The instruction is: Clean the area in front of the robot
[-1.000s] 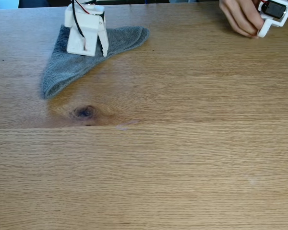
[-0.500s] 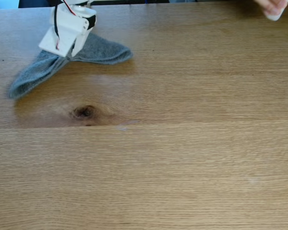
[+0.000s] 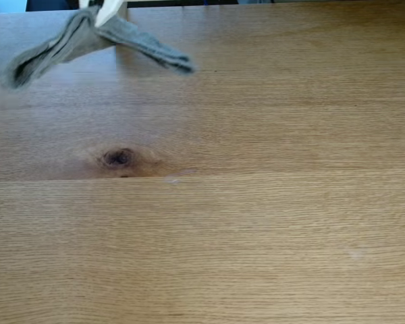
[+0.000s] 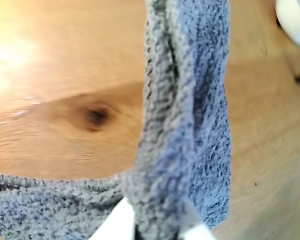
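- End effector [image 4: 155,225] clenched on grey cloth [image 4: 185,125], folds drooping below.
- Best lowered flat onto bench [image 3: 256,223], then dragged across knot [image 3: 118,157] ahead.

Terry cloth [image 4: 190,100]; oak tabletop [image 3: 256,223], matt.

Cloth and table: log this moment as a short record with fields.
cloth: grey terry, bunched, both ends drooping, at the table's top left in the fixed view
end effector: white fingers shut on the cloth, seen in the wrist view
cloth contact: appears lifted off the table; blurred, so not certain
table: light oak, horizontal grain
knot: dark oval, below the cloth in the fixed view, uncovered
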### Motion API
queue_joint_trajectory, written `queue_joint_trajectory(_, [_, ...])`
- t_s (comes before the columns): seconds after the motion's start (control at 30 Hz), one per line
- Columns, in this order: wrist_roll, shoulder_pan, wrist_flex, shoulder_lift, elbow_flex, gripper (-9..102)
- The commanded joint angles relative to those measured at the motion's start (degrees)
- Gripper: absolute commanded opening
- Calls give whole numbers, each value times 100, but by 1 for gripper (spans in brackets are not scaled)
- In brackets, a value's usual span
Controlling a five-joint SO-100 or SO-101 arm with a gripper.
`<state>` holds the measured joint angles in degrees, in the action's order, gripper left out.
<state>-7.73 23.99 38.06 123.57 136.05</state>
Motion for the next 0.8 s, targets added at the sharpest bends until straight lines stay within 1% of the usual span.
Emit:
queue_joint_trajectory(0.0, [44, -729, 967, 1230, -62, 0])
queue_joint_trajectory(0.07, [97, -1239, 1573, 1397, -62, 0])
queue_joint_trajectory(0.1, [123, -1503, 1740, 1397, -53, 0])
queue_joint_trajectory(0.17, [220, -2039, 1714, 1160, -53, 0])
queue_joint_trajectory(0.23, [334, -2522, 1292, 642, -123, 0])
queue_joint_trajectory(0.27, [378, -2733, 1037, 264, -149, 0])
queue_joint_trajectory(0.3, [404, -2909, 598, -79, -158, 0])
queue_joint_trajectory(0.47, [413, -3516, -1837, -1758, -167, 0])
queue_joint_trajectory(0.6, [334, -3683, -3797, -3261, -185, 0])
queue_joint_trajectory(0.67, [264, -3709, -4395, -3964, -334, 0])
queue_joint_trajectory(0.77, [220, -3718, -4843, -4781, -729, 0])
